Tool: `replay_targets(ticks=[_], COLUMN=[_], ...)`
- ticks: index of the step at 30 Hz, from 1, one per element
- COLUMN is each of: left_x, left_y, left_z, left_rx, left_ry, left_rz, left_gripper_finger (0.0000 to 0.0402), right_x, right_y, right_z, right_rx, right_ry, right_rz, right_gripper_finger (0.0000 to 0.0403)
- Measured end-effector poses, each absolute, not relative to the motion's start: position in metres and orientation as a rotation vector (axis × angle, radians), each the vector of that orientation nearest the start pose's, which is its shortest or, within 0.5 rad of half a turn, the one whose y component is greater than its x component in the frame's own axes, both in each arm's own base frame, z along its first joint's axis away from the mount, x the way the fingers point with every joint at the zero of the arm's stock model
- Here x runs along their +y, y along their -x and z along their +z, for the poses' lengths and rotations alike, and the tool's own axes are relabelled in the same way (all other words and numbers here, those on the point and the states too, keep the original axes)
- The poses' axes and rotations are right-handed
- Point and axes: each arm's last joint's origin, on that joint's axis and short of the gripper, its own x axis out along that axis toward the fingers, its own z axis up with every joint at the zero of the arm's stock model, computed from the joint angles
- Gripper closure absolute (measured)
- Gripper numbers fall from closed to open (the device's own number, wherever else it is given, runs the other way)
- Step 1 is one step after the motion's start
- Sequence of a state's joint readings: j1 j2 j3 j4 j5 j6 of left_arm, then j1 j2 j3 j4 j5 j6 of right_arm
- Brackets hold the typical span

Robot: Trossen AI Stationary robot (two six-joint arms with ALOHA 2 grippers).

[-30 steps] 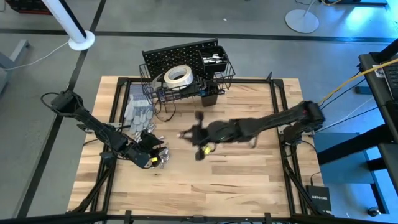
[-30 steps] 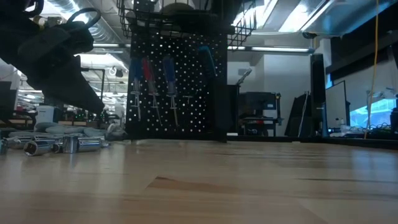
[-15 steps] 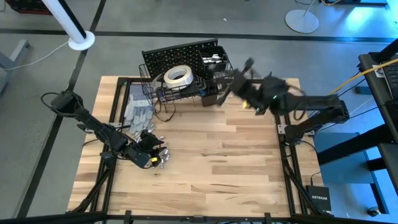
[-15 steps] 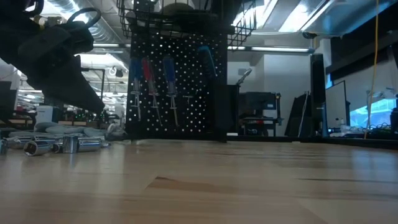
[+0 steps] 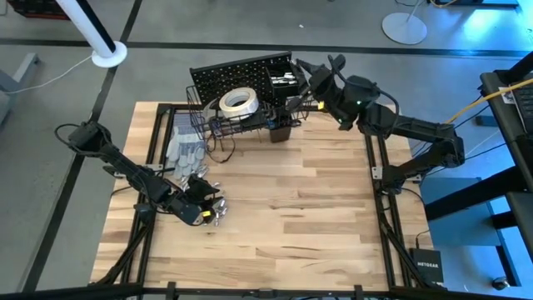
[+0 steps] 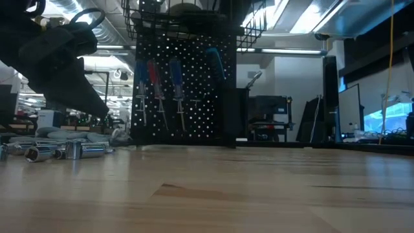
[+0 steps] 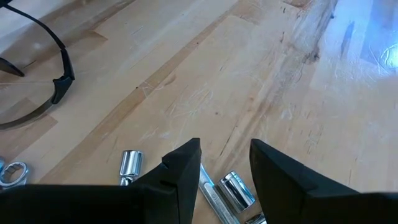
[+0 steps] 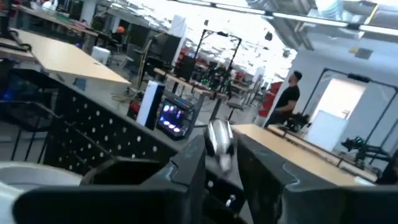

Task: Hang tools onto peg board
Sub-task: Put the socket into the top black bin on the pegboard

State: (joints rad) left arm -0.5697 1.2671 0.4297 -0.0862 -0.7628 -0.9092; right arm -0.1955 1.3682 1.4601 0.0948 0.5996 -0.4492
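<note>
Up top, white tape roll (image 5: 237,102) in wire basket (image 5: 200,125), right gripper (image 8: 219,163) jaws opening around a socket (image 8: 219,137).

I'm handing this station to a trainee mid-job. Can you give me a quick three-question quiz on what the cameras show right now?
1. True or false: the left gripper has its fingers open, low over loose sockets on the table.
2. Where is the right gripper?
A. over the middle of the table
B. up at the peg board's top edge, near the wire basket
C. beside the grey gloves
3. What sits between the right gripper's fingers in the right wrist view?

Key: 1 true; 2 B; 3 a silver socket.
</note>
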Motion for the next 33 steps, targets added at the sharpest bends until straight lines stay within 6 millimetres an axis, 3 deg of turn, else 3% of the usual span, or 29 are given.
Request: replay_targets(ticks=[9,14,19,22,25,28,33], left_x=[-0.093,-0.093,-0.093,-0.093,-0.093,-0.093,-0.092], left_y=[-0.182,-0.182,-0.182,-0.182,-0.182,-0.182,-0.181], left_z=[0.143,0.143,0.143,0.143,0.143,0.143,0.142], left_rx=[0.568,0.568,0.568,0.568,0.568,0.57,0.574], left_ry=[0.296,0.297,0.296,0.296,0.296,0.295,0.294], left_rz=[0.476,0.475,0.475,0.475,0.476,0.476,0.48], left_gripper_finger=[0.027,0.027,0.027,0.027,0.027,0.027,0.027], right_x=[-0.074,-0.045,0.001,0.025,0.042,0.055,0.066], right_y=[-0.288,-0.282,-0.285,-0.297,-0.314,-0.333,-0.366], right_z=[0.457,0.466,0.452,0.429,0.394,0.347,0.27], right_rx=[0.021,-0.02,0.068,0.193,0.336,0.452,0.499], right_ry=[0.366,0.361,0.345,0.301,0.271,0.268,0.237], right_rz=[-0.798,-0.703,-0.373,-0.157,-0.038,0.015,0.062], right_gripper_finger=[0.0232,0.0205,0.0202,0.0204,0.0205,0.0205,0.0205])
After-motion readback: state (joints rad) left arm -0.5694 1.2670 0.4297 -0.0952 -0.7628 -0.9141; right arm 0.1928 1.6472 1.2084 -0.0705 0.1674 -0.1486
